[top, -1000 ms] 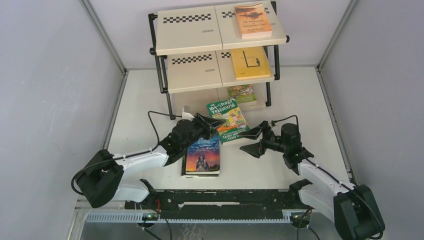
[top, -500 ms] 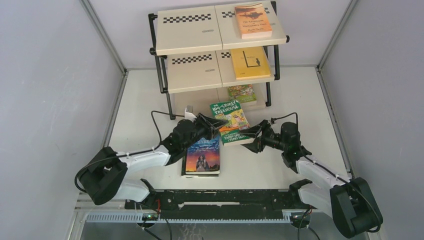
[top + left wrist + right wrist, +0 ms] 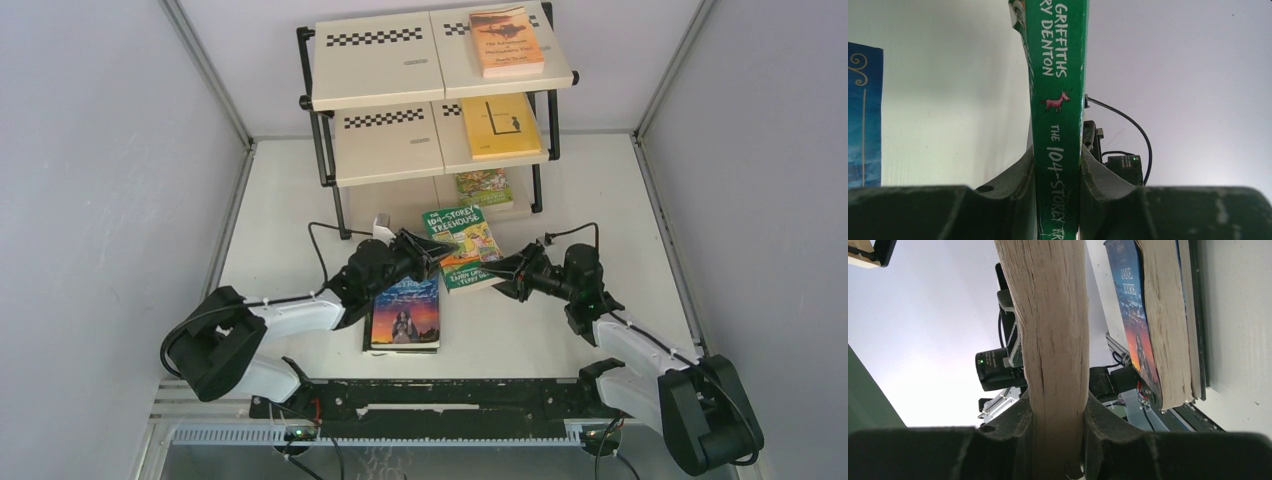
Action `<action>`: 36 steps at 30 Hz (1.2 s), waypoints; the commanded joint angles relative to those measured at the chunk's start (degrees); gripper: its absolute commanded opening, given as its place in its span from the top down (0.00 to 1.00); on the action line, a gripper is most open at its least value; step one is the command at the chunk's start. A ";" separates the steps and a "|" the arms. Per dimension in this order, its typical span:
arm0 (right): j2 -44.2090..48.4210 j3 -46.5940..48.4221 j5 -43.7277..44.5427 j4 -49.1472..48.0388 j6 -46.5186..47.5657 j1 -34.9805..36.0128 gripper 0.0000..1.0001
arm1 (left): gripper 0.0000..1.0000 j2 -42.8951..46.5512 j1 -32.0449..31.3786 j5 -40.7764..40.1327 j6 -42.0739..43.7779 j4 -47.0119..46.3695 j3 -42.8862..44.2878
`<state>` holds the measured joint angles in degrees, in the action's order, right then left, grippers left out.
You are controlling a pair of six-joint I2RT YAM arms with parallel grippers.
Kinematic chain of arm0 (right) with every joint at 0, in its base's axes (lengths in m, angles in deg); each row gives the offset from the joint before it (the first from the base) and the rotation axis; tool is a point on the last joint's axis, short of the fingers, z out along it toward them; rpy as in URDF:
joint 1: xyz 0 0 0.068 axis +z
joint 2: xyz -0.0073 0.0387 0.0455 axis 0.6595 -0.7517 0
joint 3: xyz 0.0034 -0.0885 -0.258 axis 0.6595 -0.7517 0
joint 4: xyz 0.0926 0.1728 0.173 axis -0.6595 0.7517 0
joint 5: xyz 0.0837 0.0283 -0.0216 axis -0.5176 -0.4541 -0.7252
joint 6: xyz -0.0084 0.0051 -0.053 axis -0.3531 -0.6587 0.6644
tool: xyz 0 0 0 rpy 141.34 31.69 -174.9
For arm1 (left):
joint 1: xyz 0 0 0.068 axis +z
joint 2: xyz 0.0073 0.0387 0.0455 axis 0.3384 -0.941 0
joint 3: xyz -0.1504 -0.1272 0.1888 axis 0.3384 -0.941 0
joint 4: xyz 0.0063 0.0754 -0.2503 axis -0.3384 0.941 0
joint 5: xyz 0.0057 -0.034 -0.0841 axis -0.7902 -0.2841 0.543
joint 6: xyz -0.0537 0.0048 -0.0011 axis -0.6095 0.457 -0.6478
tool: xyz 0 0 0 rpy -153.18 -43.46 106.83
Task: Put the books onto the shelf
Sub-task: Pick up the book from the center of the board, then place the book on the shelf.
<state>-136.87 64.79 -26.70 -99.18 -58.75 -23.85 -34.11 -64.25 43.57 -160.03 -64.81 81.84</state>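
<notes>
We grip the green 104-Storey Treehouse book [image 3: 458, 245] just before the shelf [image 3: 375, 68]: left tool [image 3: 1056, 170] clamps its spine, right tool [image 3: 1058, 410] its page edge. Probably lifted; next, carry it onto the shelf.

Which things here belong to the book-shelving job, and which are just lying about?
Job: green Treehouse book, gripped by the left tool and right tool; Jane Eyre on the table; shelf holding the orange book, yellow book and second green book.
Just there: cable; black mounting rail; grey walls.
</notes>
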 commanded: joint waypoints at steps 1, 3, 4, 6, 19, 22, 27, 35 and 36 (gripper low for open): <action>-1.17 0.17 0.69 -3.23 4.29 -1.18 1.00 | 0.72 0.05 0.92 4.48 0.60 -7.97 -0.46; -2.09 0.25 0.69 -4.96 5.73 -1.48 1.00 | 0.67 -0.50 1.54 5.17 0.73 -7.97 -0.77; -2.52 0.36 0.88 -5.62 6.44 -1.56 1.00 | 0.63 -0.68 1.77 5.54 0.81 -7.97 -1.02; -3.43 0.45 1.51 -6.78 8.09 -1.90 1.00 | 0.58 -0.82 2.64 5.95 1.05 -7.97 -1.62; -12.97 6.33 1.57 -14.52 13.22 -4.15 1.00 | 0.47 1.59 7.26 9.22 6.06 -0.88 -1.63; -15.50 7.81 1.45 -16.01 13.41 -4.84 1.00 | 0.47 2.72 8.20 9.64 7.67 1.41 -1.32; -19.62 11.39 0.51 -17.54 14.51 -5.98 1.00 | 0.47 5.15 9.36 10.13 10.84 5.37 -1.42; -25.33 16.03 -1.06 -20.97 14.36 -7.71 1.00 | 0.46 8.85 10.90 10.31 15.25 11.33 -2.10; -25.84 16.53 -1.07 -21.02 14.58 -7.92 1.00 | 0.46 9.06 11.13 10.42 15.57 11.58 -2.15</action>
<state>-162.18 76.99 -26.09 -111.12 -45.77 -30.87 -27.51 -54.08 52.49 -148.36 -55.33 79.76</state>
